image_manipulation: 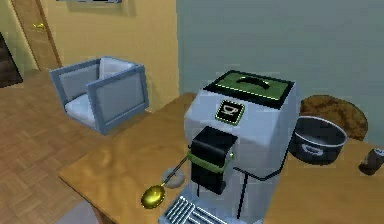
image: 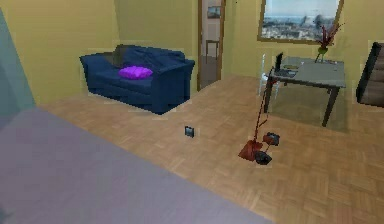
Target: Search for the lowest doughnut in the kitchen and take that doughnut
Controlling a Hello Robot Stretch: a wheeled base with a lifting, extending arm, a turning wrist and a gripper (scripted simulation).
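The search step is judged to be in hand; where the doughnut lies cannot yet be told. On the counter, 1 coffee machine is seen at the near edge, with 1 spoon beside it and 1 dark pot toward the far right corner. The gripper's state cannot be told. Next, a turn toward further kitchen surfaces is called for, with low ones checked first.

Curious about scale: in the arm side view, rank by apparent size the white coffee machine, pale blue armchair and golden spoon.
1. white coffee machine, though nearness to the camera inflates it
2. pale blue armchair
3. golden spoon
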